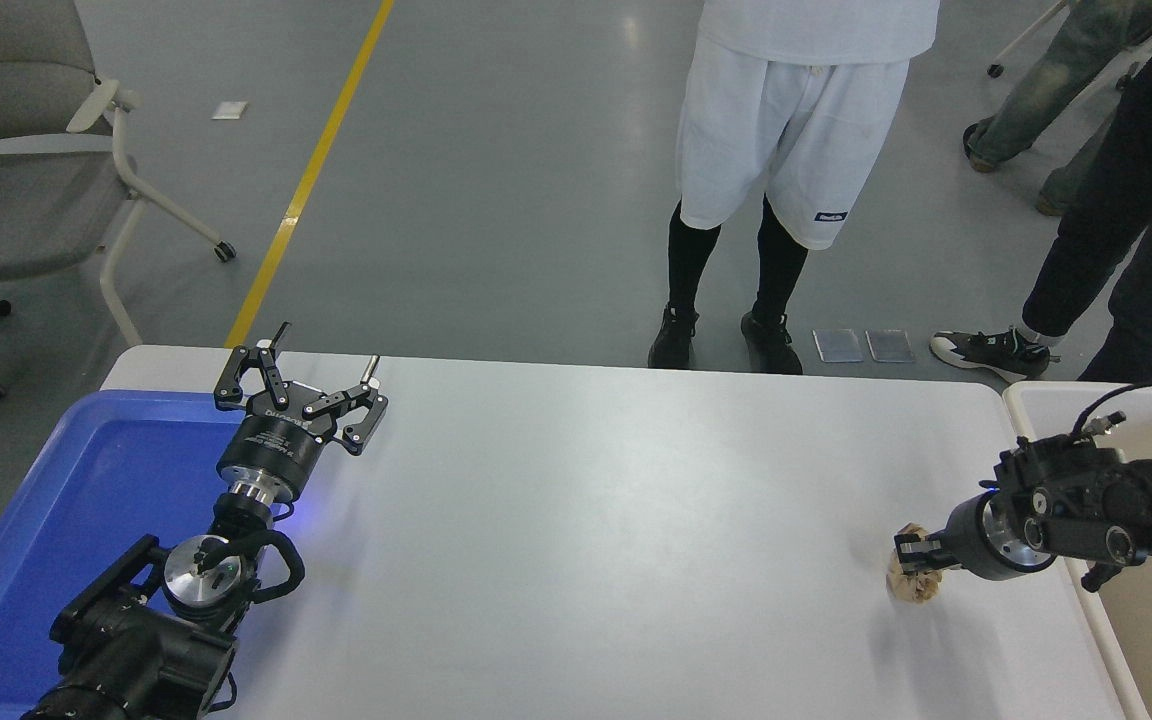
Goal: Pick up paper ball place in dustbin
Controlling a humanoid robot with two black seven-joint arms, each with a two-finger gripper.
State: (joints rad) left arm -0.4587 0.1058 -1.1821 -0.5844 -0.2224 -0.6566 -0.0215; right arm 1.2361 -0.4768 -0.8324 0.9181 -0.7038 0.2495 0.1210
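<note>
Hidden: my right pincer [914,562] pinching the paper ball [911,583], partly covering it.
Cut off: dustbin [1036,398], right edge.
Surface: white tabletop [616,520].

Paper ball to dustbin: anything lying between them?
Head view: only bare table and the right gripper on the paper ball, left of the dustbin.
</note>
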